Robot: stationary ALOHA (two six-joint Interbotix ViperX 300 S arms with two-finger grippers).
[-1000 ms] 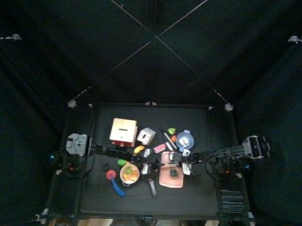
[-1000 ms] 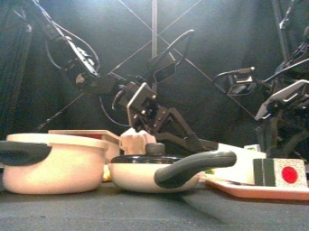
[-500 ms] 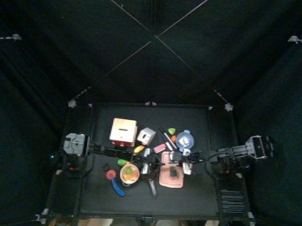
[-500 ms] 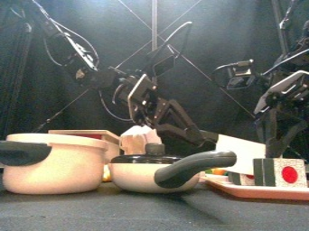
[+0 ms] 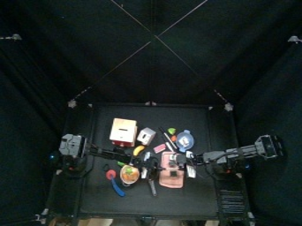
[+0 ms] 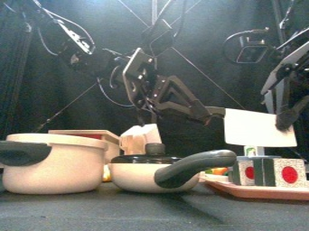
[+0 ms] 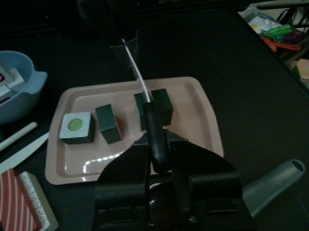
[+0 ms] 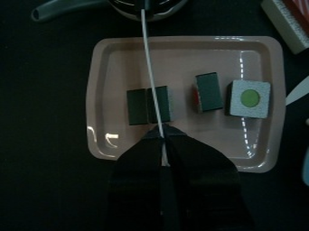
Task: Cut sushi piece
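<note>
Pink tray point(image 8: 108, 144) at centre of the right wrist view, resting on the black surface point(image 8: 49, 108). Three pieces on it: a dark sushi piece point(image 8: 147, 105) left of centre, a narrower one point(image 8: 207, 92) showing red, and a pale round-faced one point(image 8: 251, 96) at right.

Right claw point(image 8: 146, 135) clenched on a thin white blade point(image 8: 145, 54), edge-on, running up the frame across the dark piece. Front view shows the blade as a white slab point(image 6: 261, 127), upper right, above the pieces.

Left claw point(image 7: 154, 113) over the same tray point(image 7: 72, 167), clenched on the blade's dark handle point(image 7: 152, 105); whether it truly pinches or merely touches it is hard to say.

Judgement: pieces separate already; the blade is raised, so the dark piece probably awaits its cut.
</note>
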